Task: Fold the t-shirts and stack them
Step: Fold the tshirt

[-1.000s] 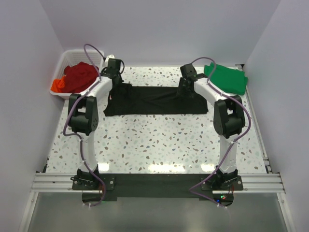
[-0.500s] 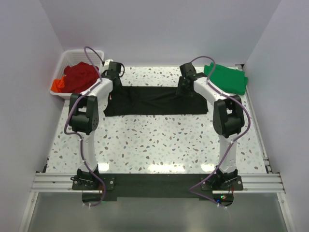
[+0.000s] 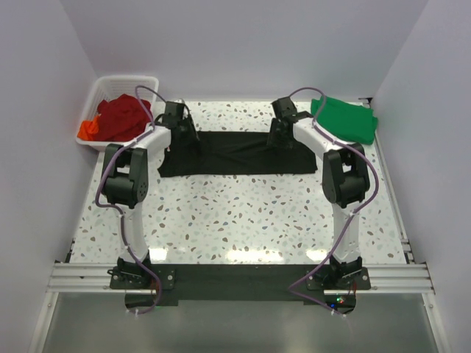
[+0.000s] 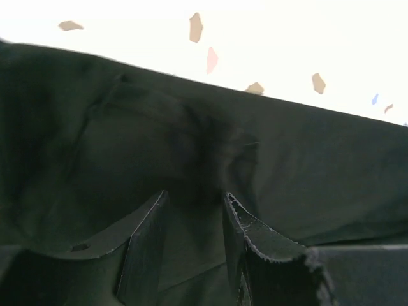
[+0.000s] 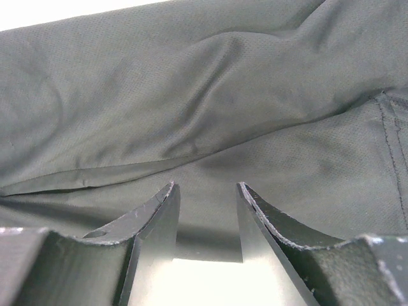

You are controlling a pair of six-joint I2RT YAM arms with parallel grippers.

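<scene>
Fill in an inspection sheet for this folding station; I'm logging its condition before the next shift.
Surface: white speckled table, bare in front of the shirt.
Job's things: black t-shirt lies folded into a flat band across the far half; green t-shirt folded at the far right corner; dark red t-shirt and orange t-shirt bunched in the white basket at far left.
Clutter: nothing seen.
Grippers: left gripper and right gripper both open, low over the black fabric, nothing between the fingers.
Cables: purple cable loops along each arm, clear of the shirts.
Surroundings: plain white walls.
</scene>
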